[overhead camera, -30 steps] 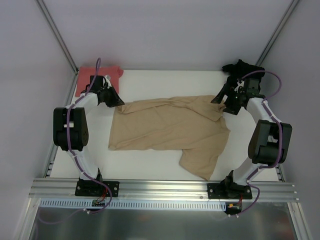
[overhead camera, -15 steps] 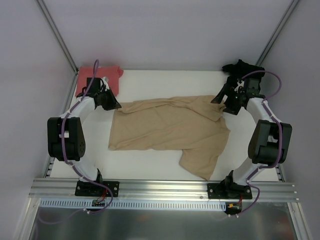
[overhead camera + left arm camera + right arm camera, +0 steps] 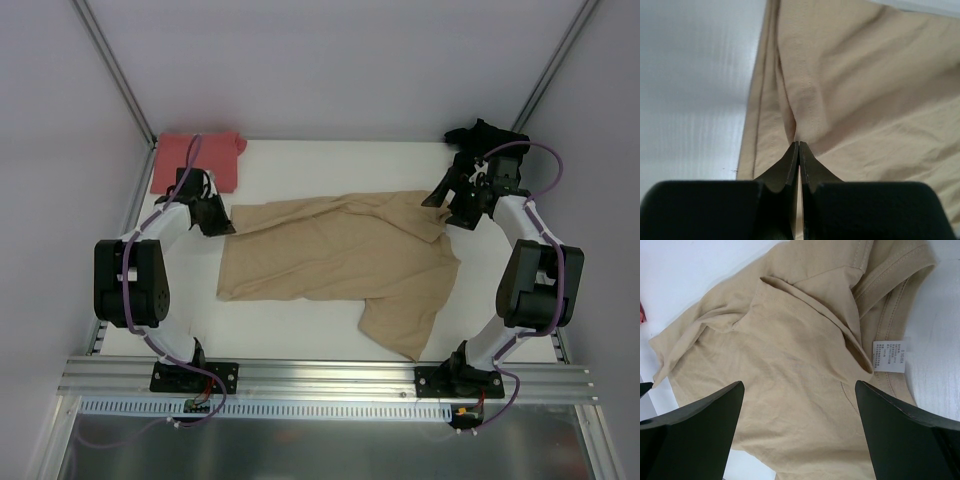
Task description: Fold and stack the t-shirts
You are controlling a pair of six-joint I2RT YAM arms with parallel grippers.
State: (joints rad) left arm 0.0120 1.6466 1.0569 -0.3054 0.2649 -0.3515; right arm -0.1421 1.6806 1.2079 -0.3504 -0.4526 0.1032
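The tan t-shirt [image 3: 340,250] lies spread and rumpled across the middle of the white table [image 3: 300,335]. My left gripper [image 3: 228,222] is at its far left corner, shut on a puckered fold of that tan cloth [image 3: 865,90], pinched right at the fingertips of the left gripper [image 3: 798,145]. My right gripper [image 3: 443,203] hangs open over the shirt's far right part. In its wrist view the right gripper [image 3: 799,390] stands wide apart above the tan cloth [image 3: 790,355], near the collar and its white label [image 3: 888,356]. The salmon-red t-shirt [image 3: 190,157] sits at the back left, the black t-shirt [image 3: 482,133] at the back right.
Grey walls enclose the table on three sides. A metal rail [image 3: 320,375] with both arm bases runs along the near edge. Bare table shows at the back middle and the near left.
The left gripper has closed fully on the tan shirt's corner and pulled it a little left and toward the near side, its elbow swinging out left. The right arm has stayed put.
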